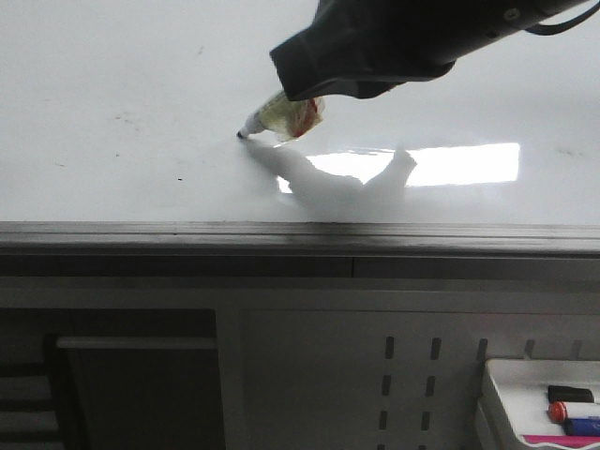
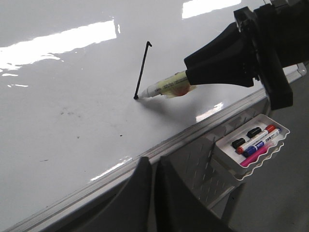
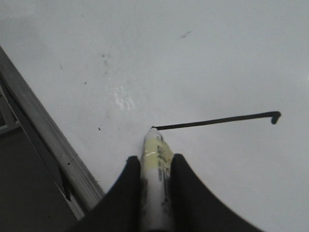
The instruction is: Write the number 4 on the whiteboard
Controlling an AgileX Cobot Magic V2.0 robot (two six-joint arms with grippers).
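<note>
The whiteboard (image 1: 112, 75) lies flat, glossy white with faint specks. My right gripper (image 1: 295, 92) is shut on a marker (image 1: 279, 114) with a white and yellowish barrel, and the marker's tip touches the board. In the right wrist view the marker (image 3: 155, 150) sits between the fingers of my right gripper (image 3: 153, 162). One straight black stroke (image 3: 212, 121) with a small hook at its far end runs from the tip. It also shows in the left wrist view (image 2: 142, 70). Only this diagonal of the number 4 shows. My left gripper (image 2: 154, 159) is shut and empty, off the board's near edge.
A grey metal edge rail (image 1: 281, 234) runs along the board's near side. A small white tray (image 2: 231, 170) with several markers hangs below the rail at the right, and it also shows in the front view (image 1: 502, 380). Ceiling light glares on the board (image 1: 450, 164).
</note>
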